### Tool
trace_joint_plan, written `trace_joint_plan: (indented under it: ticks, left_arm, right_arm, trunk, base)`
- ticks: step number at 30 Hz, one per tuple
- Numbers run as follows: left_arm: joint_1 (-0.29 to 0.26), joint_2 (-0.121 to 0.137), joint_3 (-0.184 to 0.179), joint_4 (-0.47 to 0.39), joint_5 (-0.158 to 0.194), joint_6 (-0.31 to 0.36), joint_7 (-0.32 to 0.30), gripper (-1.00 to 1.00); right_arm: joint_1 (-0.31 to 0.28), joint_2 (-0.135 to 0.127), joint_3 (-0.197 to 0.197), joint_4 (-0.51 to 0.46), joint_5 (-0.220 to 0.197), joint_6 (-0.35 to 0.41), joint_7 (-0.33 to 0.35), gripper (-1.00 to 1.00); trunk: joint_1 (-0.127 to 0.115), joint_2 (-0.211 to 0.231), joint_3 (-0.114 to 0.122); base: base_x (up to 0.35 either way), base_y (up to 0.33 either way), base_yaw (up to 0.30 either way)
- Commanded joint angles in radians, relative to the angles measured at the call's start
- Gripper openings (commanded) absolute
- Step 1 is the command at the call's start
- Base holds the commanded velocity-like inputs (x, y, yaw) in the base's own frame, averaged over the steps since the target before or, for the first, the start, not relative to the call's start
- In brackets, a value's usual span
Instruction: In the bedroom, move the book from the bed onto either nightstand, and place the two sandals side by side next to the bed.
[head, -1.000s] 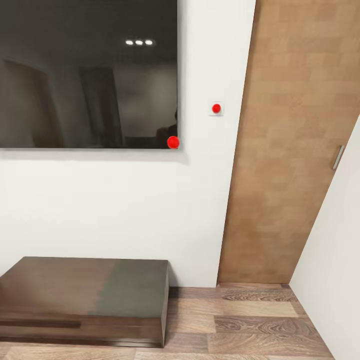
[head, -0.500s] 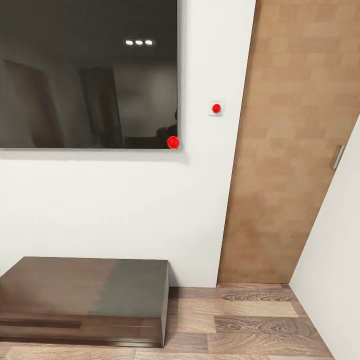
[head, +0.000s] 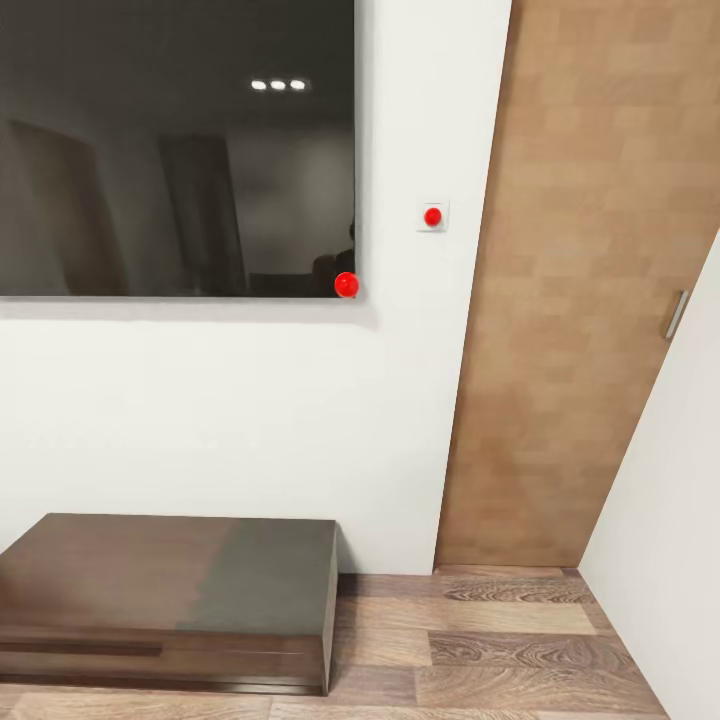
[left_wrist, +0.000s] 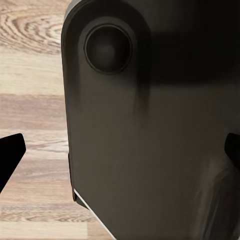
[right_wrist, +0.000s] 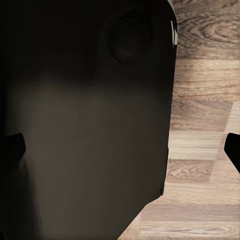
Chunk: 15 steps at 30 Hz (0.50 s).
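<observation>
A white wall (head: 250, 420) fills most of the head view, with a big dark glossy screen (head: 170, 150) in the upper left, a small switch with a red dot (head: 432, 216) right of it, and a tall wooden door (head: 580, 280) on the right. In the lower left a long low dark bench (head: 170, 590) stands on the wood-plank floor (head: 480, 650) against the wall. In each wrist view the fingertips sit at opposite edges, so the left gripper (left_wrist: 120, 150) and right gripper (right_wrist: 120, 147) both have jaws wide apart around nothing, with a dark rounded robot part (left_wrist: 150, 125) close in front over the floorboards.

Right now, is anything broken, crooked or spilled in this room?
Nothing stands out. The dark screen hangs straight on the white wall, the long low dark bench sits flat on the wood floor, and the wooden door looks undamaged.
</observation>
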Motion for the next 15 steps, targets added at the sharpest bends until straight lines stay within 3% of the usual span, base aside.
trace_joint_plan:
  ticks: [1, 7, 15]
  left_arm:
    - [0.0, 0.0, 0.001, 0.0, 0.0, -0.001, -0.001, 1.0]
    - [0.001, 0.004, -0.001, -0.005, 0.0, -0.029, -0.003, 1.0]
    - [0.002, 0.005, -0.002, -0.009, 0.0, -0.074, -0.005, 1.0]
  right_arm:
    - [0.0, 0.0, 0.0, 0.0, 0.0, 0.0, 0.001, 1.0]
    - [0.0, -0.001, 0.001, -0.006, -0.001, -0.01, -0.005, 1.0]
    - [0.0, -0.001, 0.003, -0.01, -0.001, -0.019, -0.012, 1.0]
  trunk:
    - [0.0, 0.0, -0.001]
    - [0.0, 0.0, -0.001]
    - [0.0, 0.0, -0.001]
  base:
    - [0.0, 0.0, 0.0]
    - [0.0, 0.0, 0.097]
    - [0.0, 0.0, 0.239]
